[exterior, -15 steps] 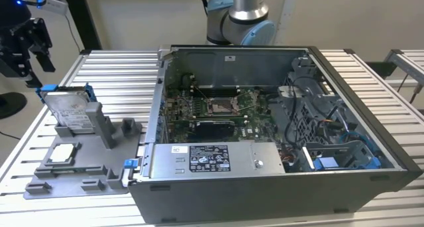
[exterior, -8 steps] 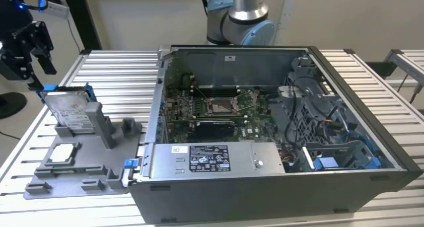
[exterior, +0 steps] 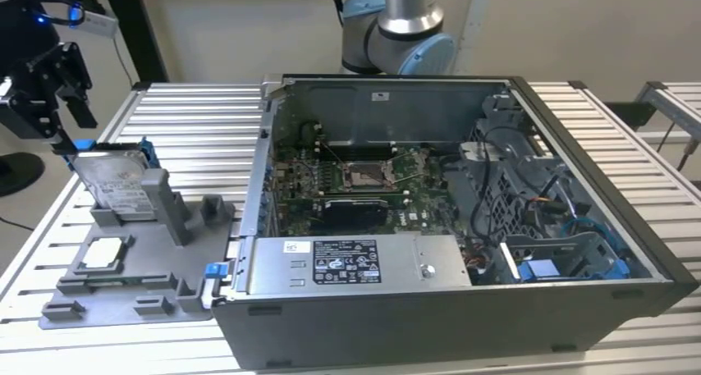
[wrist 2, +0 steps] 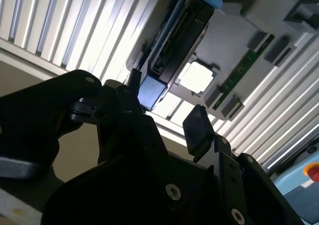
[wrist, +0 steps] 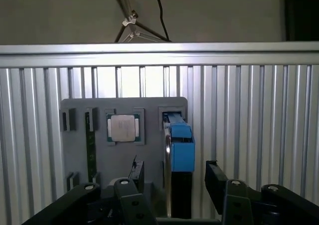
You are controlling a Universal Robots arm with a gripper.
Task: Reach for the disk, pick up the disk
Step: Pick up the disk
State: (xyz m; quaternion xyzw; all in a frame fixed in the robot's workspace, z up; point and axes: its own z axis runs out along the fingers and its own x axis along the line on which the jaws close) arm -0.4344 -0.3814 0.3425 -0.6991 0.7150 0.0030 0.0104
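Silver-grey rectangular metal disk (exterior: 113, 180) in blue plastic frame, upright in grey plastic holder (exterior: 164, 201): not yet grasped.
Black gripper (exterior: 66, 112) poised above it, fingers (wrist: 217, 180) wide apart, empty.

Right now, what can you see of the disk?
The disk is a flat silver-grey metal drive with a white label and a blue plastic frame along its edges. It stands upright on edge in a slot of the grey holder, on the exterior view's left of the computer case. The open gripper sits just above it, a finger at each side, not clamped.
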